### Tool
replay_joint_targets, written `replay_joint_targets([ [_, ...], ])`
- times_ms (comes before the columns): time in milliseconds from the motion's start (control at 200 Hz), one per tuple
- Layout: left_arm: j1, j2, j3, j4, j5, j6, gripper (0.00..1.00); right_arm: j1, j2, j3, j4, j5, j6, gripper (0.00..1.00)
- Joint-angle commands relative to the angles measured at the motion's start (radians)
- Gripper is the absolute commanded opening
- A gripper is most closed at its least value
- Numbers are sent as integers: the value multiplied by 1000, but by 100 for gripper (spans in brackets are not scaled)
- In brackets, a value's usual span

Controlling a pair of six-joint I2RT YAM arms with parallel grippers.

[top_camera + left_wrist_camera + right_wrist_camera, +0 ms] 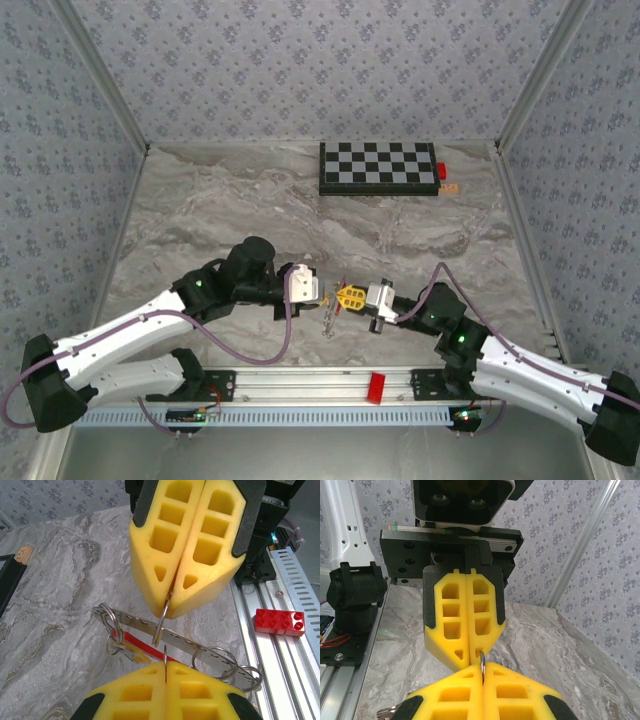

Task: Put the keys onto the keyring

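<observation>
My left gripper (321,296) and right gripper (358,298) meet tip to tip above the table's near middle. Both are shut on the keyring (161,626), a thin metal ring seen edge-on (483,659). In the left wrist view my left gripper (165,664) pinches a thin ring edge at the bottom, and my right gripper (168,611) clamps the ring from above. A perforated metal strip (200,644) carrying more rings hangs from it, with a red band (145,645) behind. One brass key (132,653) dangles on a small ring at the strip's left end.
A black-and-white checkerboard (378,167) lies at the back, with a small red block (441,171) and a tan piece (450,187) beside it. A red brick (377,387) sits on the aluminium rail (300,380) between the arm bases. Patterned walls enclose the marble table.
</observation>
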Motion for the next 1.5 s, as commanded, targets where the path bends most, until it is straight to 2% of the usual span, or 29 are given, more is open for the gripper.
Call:
replay_joint_targets([
  [0, -4, -7, 20, 5, 17, 11, 0, 8, -5, 3, 9, -18, -5, 0],
  [1494, -4, -6, 19, 5, 11, 12, 0, 8, 7, 3, 3, -24, -8, 0],
])
